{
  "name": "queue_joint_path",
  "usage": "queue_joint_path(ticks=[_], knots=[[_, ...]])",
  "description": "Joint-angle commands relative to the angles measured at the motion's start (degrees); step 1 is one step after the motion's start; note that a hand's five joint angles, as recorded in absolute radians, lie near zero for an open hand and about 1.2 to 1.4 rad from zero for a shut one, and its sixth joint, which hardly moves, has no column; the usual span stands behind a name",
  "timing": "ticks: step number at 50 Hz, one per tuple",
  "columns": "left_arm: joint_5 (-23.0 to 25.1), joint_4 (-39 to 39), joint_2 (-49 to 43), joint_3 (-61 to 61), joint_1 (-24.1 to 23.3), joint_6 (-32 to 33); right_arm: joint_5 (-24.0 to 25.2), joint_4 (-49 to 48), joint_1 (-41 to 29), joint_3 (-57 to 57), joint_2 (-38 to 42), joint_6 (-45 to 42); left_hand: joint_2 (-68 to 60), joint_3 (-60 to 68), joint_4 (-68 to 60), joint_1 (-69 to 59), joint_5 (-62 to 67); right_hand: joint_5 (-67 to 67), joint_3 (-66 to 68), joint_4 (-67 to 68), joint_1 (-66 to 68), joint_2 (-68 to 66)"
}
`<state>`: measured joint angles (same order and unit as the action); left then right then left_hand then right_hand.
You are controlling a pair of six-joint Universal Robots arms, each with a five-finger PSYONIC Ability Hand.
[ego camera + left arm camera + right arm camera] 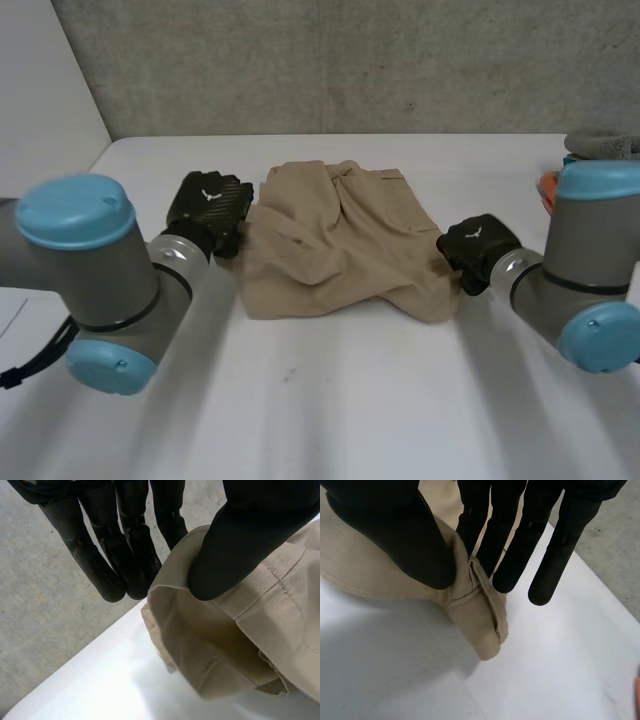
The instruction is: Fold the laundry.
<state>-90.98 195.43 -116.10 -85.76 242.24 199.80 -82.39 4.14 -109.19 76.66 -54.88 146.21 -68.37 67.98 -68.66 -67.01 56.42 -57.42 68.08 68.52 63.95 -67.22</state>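
Observation:
A tan pair of shorts (335, 240) lies bunched in the middle of the white table (330, 400). My left hand (208, 208) is at the garment's left edge; in the left wrist view its thumb (235, 550) presses the tan cloth (260, 630) against the fingers (127, 555), pinching a hemmed edge. My right hand (478, 248) is at the right edge, where the thumb (400, 535) and fingers (490, 535) pinch a seamed corner of the cloth (480, 615).
A grey cloth (603, 145) and an orange thing (548, 187) lie at the table's far right edge. A grey concrete wall (350, 60) stands behind the table. Bare white tabletop stretches in front of the shorts.

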Motion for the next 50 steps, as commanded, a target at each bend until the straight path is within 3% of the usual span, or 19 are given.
queue_joint_path(ticks=[1, 5, 8, 12, 16, 20, 21, 24, 32, 36, 44, 50], knots=[[0.80, -10.13, 10.61, -2.38, 0.34, 0.33, -1.98, 6.66, 0.29, 2.44, -12.43, -0.23, -11.63, 12.02, -11.34, -12.99, 13.58, -12.58, 11.92, 11.48, 16.05, -12.78], [2.64, -14.27, 15.54, -3.27, 0.60, -0.73, -0.32, 9.47, 0.73, 1.83, -18.75, 0.74, -11.63, 12.02, -11.34, -12.99, 13.58, -12.58, 11.92, 11.48, 16.05, -12.78], [3.96, -14.72, 16.35, -3.01, 0.78, -1.26, 1.44, 9.04, 0.47, 1.56, -18.86, 1.88, -11.63, 12.02, -11.34, -12.99, 13.58, -12.58, 11.92, 11.48, 16.05, -12.78], [4.76, -11.74, 10.56, -0.90, 1.92, -0.99, 2.50, 5.97, -1.46, 0.25, -14.04, 3.81, -11.63, 12.02, -11.34, -12.99, 13.58, -12.58, 11.92, 11.48, 16.05, -12.78], [3.18, -8.58, 1.16, 3.23, 3.50, -0.38, -0.04, 3.59, -3.31, -2.39, -6.13, 4.78, -11.63, 12.02, -11.34, -12.99, 13.58, -12.58, 11.92, 11.48, 16.05, -12.78], [0.46, -7.78, -7.28, 8.50, 4.12, 2.51, -5.05, 3.33, -5.33, -4.85, 0.03, 3.91, 10.17, -9.77, 10.45, 8.80, -8.21, -12.58, 11.92, 11.48, 16.05, -12.78], [-0.77, -7.95, -9.12, 9.99, 4.12, 4.35, -7.32, 3.24, -6.12, -5.72, 1.52, 3.30, 20.71, -20.32, 21.00, 19.35, -18.76, -12.58, 11.92, 11.48, 16.05, -12.78], [-2.53, -8.22, -9.15, 10.62, 3.86, 7.35, -9.62, 3.24, -7.09, -6.52, 2.94, 2.15, 37.26, -36.86, 37.55, 35.89, -35.31, -12.58, 11.92, 11.48, 16.05, -12.78], [-3.86, -6.99, 5.69, 1.05, 1.84, 8.59, -10.86, 2.97, -7.88, -6.70, 2.41, 1.44, 52.60, -52.21, 52.89, 51.24, -50.65, -12.58, 11.92, 11.48, 16.05, -12.78], [-2.02, -7.08, 13.17, -5.19, 0.17, 7.53, -11.56, 2.97, -8.15, -7.49, 2.59, 1.44, 51.44, -51.05, 51.73, 50.08, -49.49, -12.58, 11.92, 11.48, 16.05, -12.78], [0.80, -12.25, 16.26, -14.69, -4.31, 6.56, -14.99, 4.20, -9.29, -11.18, 6.10, 0.74, 18.68, -18.28, 18.96, 17.31, -16.72, -12.58, 11.92, 11.48, 16.05, -12.78], [1.15, -14.28, 11.00, -14.43, -3.62, 6.39, -15.08, 5.79, -9.82, -11.45, 6.37, 0.74, 22.31, -21.92, 22.60, 20.95, -20.36, -12.58, 11.92, 11.48, 16.05, -12.78]])
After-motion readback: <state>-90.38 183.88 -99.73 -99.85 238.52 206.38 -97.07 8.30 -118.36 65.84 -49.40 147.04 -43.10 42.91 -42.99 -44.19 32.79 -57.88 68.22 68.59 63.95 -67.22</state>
